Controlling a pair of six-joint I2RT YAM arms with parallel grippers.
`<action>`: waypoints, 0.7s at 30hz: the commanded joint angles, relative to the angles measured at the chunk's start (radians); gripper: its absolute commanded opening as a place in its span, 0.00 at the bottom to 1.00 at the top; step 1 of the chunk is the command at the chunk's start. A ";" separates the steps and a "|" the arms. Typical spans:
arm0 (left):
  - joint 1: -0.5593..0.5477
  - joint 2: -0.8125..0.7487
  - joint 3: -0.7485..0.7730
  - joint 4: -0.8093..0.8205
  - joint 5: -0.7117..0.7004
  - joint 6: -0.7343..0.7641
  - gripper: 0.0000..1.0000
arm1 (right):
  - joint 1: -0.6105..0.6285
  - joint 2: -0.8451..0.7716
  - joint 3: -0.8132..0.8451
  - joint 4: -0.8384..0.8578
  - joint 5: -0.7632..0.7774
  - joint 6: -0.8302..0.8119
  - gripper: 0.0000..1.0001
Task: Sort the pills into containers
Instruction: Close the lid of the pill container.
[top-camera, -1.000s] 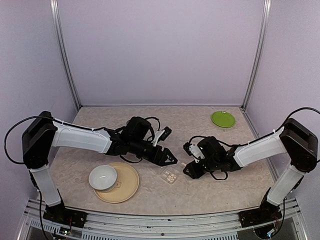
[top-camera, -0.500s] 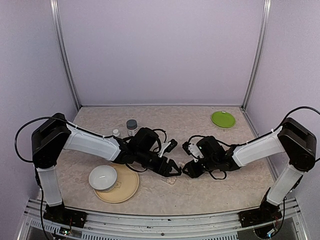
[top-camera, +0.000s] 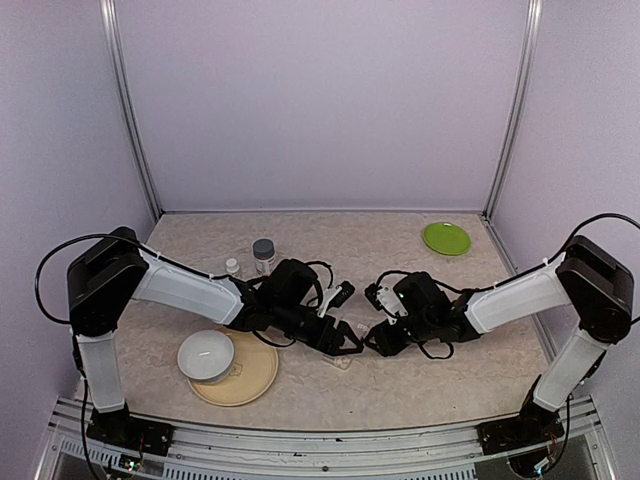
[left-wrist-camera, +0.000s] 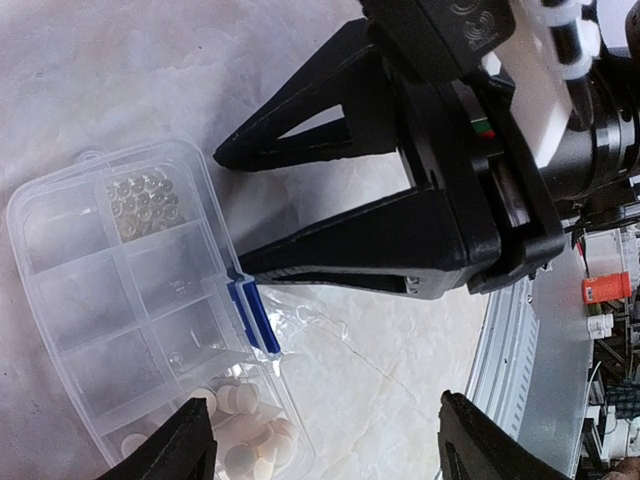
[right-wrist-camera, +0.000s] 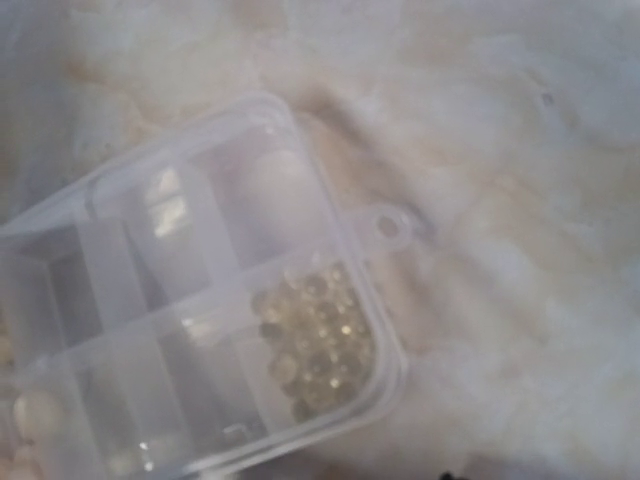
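Across the table (top-camera: 470, 385), your left arm (top-camera: 185, 290) and right arm (top-camera: 510, 295) reach inward and meet near the front middle, nose to nose. To their left sits a tan plate (top-camera: 262, 372) carrying a white bowl (top-camera: 206, 355). A green plate (top-camera: 446, 238) lies far back on the right. A grey-capped bottle (top-camera: 264, 252) and a tiny white bottle (top-camera: 232, 266) stand behind the left arm. All of these are well apart from the work.

Your clear pill box (left-wrist-camera: 165, 280) lies flat on the table under the two claws. The left gripper (left-wrist-camera: 322, 420) hangs over it, spread wide and empty, its fingertips framing the end of the box. The right gripper (left-wrist-camera: 228, 212) is also parted and empty. Its lower finger ends just beside the box's long edge, near the blue latch (left-wrist-camera: 255, 318). You cannot tell from these views whether it touches.

The whitish pills (left-wrist-camera: 245, 430) sit in the end compartments nearest the left claw. Clear bead-like pills (left-wrist-camera: 143, 203) fill one corner compartment at the far end. The compartments between look empty. Whether the lid is shut is unclear.

You look to be in the approach, with both claws closing on the box and nothing grasped yet. If the lid is shut, the latch comes first, with one claw bracing the box so it does not slide. If it is open, narrow the left claw a good deal before descending, because those pills are tiny. A wide claw would likely nudge the box or scatter the cluster.
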 joint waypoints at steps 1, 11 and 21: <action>-0.005 0.037 -0.006 -0.027 -0.019 -0.008 0.75 | 0.009 -0.047 -0.023 -0.001 -0.035 0.005 0.51; -0.006 0.060 0.006 -0.070 -0.054 -0.002 0.75 | -0.009 -0.092 -0.047 -0.033 -0.029 0.019 0.51; -0.006 0.048 0.004 -0.068 -0.070 -0.009 0.77 | -0.009 -0.072 -0.043 -0.027 -0.034 0.057 0.52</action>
